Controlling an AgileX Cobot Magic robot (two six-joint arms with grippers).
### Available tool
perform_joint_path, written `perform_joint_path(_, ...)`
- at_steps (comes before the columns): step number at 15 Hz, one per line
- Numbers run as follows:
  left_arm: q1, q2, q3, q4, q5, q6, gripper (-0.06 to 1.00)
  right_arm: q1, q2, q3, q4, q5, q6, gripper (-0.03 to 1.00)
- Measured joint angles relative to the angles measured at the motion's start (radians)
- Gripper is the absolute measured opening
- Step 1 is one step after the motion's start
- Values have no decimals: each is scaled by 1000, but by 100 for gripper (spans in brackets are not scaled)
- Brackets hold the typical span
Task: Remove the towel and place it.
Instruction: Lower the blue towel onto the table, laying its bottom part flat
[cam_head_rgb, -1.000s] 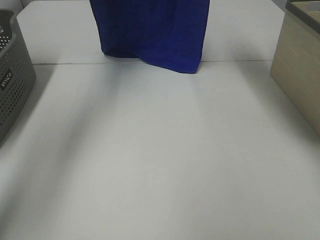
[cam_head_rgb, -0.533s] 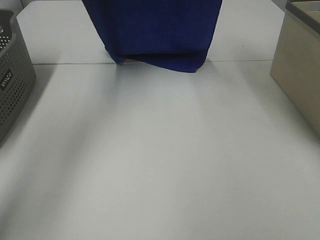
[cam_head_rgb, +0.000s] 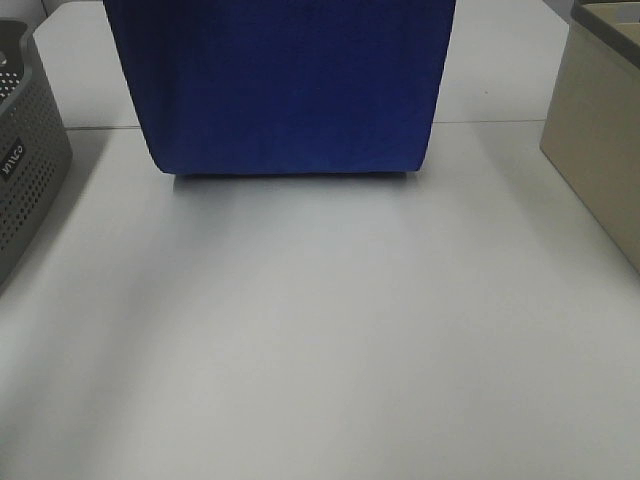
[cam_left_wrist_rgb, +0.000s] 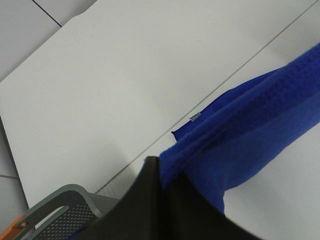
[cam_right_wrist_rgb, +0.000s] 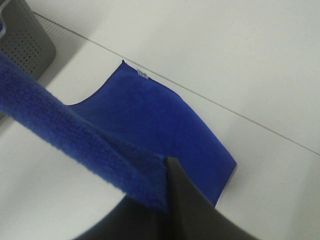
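Observation:
The royal-blue towel hangs spread out as a wide sheet over the far half of the white table. Its lower edge lies about at the table surface. Both grippers are above the top edge of the exterior view. In the left wrist view my left gripper is shut on an upper corner of the towel, whose small tag shows lower down. In the right wrist view my right gripper is shut on the other upper corner of the towel, whose lower part rests on the table.
A grey perforated basket stands at the left edge of the table; it also shows in the left wrist view and the right wrist view. A beige box stands at the right edge.
The towel has been stretched out much wider, its left side moving left. Its lower edge has come down and forward and now hangs straight instead of bunched.

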Motion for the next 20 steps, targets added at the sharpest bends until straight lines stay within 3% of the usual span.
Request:
perform_joint_path(2, 0, -35, 91, -20, 0, -21, 0, 0, -29, 67, 4, 1, 0, 2)
perform_joint_path(13, -4, -282, 877, -248, -5, -44, 0, 0, -279, 786, 59, 0, 0, 2)
perform_joint_path(17, -5, -388, 1083, -314, -6, -47, 0, 0, -369, 995, 133, -2, 2, 2)
perform_joint_path(20, -5, -492, 1157, -349, -6, -60, 0, 1, -460, 1079, 166, -2, 6, 2)
